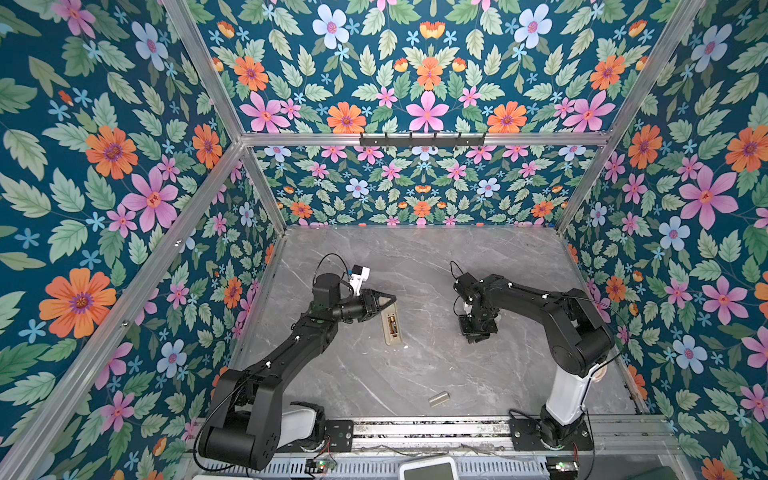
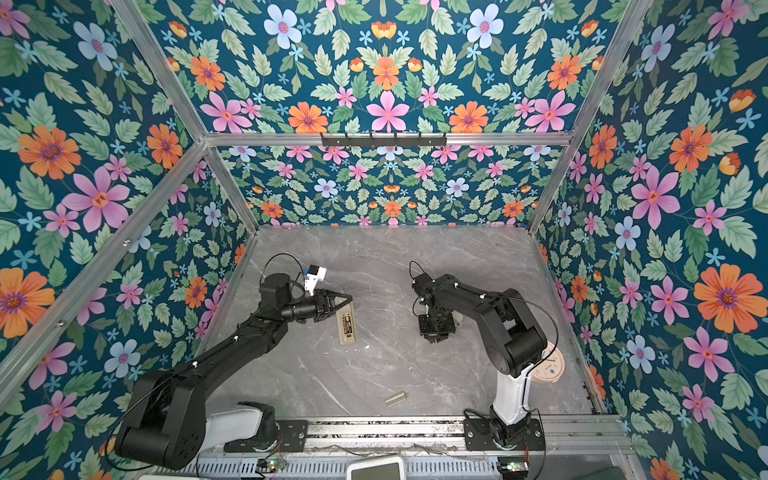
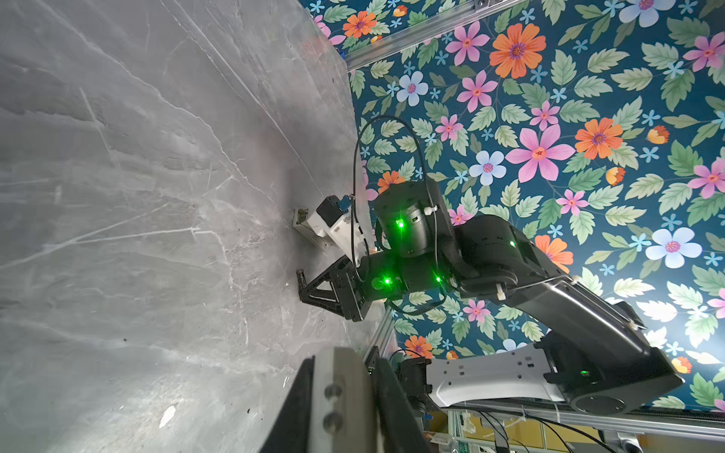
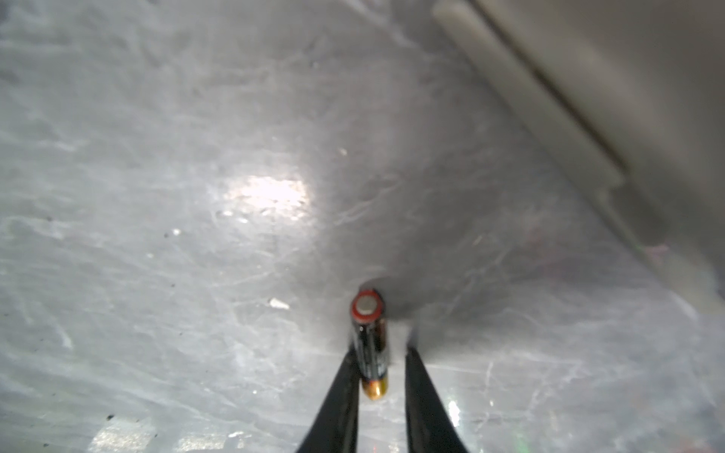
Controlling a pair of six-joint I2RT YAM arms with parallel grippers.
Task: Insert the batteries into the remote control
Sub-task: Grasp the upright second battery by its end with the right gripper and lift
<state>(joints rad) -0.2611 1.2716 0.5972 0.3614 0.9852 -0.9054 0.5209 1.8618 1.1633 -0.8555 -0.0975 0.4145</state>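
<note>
The beige remote control (image 1: 392,336) is held back-up above the grey table, its compartment open with one battery (image 1: 391,323) inside; both top views show it. My left gripper (image 1: 390,299) is shut on the remote's far end, and the left wrist view shows the remote (image 3: 341,396) clamped between its jaws. The second battery (image 4: 370,341) lies on the table between the fingers of my right gripper (image 4: 382,345). One finger touches it; a narrow gap remains at the other. In a top view that gripper (image 1: 477,334) points straight down, hiding the battery.
A small beige cover plate (image 1: 439,399) lies near the front edge. A cream block (image 4: 588,78) sits close beside the right gripper. A round beige disc (image 2: 550,365) lies behind the right arm's base. Floral walls enclose the table.
</note>
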